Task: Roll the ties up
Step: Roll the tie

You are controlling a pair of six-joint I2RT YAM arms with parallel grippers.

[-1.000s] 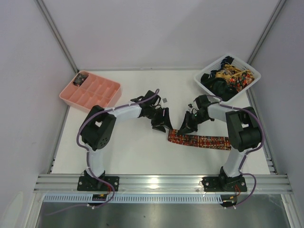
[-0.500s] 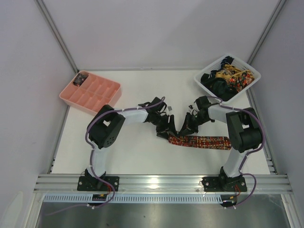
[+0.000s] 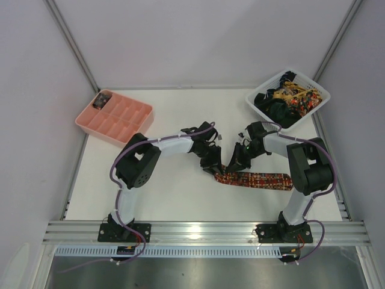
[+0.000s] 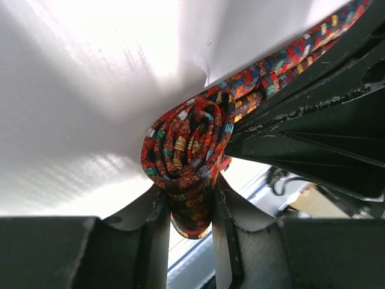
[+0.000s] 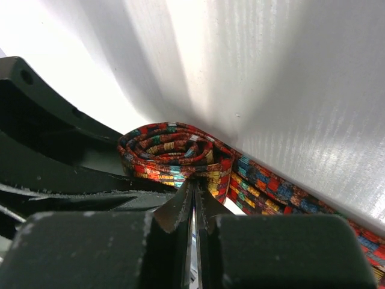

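Observation:
A red, orange and black patterned tie (image 3: 258, 179) lies flat on the white table, its left end wound into a small roll (image 4: 186, 144). My left gripper (image 3: 210, 167) is shut on the roll, with the coil pinched between its fingers (image 4: 157, 226). My right gripper (image 3: 233, 164) comes from the other side. Its jaws are almost touching and pinch the lower edge of the roll (image 5: 171, 153). The unrolled length runs away to the right (image 5: 283, 195). Several more ties (image 3: 289, 97) are heaped in the white basket.
The white lattice basket (image 3: 323, 91) stands at the back right. A pink compartment tray (image 3: 129, 123) stands at the back left with a small dark item (image 3: 102, 100) in one corner cell. Grey walls enclose the table; a metal rail runs along the near edge.
My left gripper has moved right and down to the rolled end of the tie and shut on it. My right gripper has stayed at the roll.

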